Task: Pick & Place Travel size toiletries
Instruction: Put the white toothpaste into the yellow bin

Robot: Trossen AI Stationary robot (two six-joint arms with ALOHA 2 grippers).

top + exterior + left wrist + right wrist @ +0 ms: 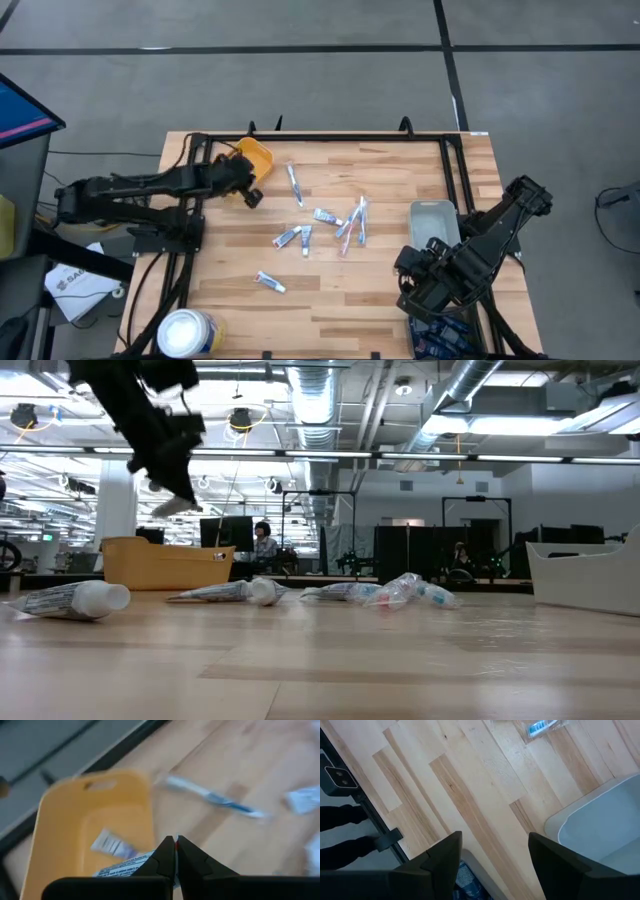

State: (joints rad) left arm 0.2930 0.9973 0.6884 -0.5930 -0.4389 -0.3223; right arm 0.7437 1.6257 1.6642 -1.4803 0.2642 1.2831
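My left gripper (251, 197) hangs just off the yellow bin (256, 157), at about five o'clock from it, fingers pinched tight on a small tube. In the left wrist view one small tube (114, 845) already lies in the bin, so that is the part done, I judge. Most remain: a scatter of toiletries (325, 226) mid-table, a toothbrush (294, 184) at three o'clock from my left gripper, and one tube (269, 282) alone toward six. Open boards lie between me and them. My right gripper (492, 851) waits with fingers wide beside the grey tray (433, 222), close to the table's right rail.
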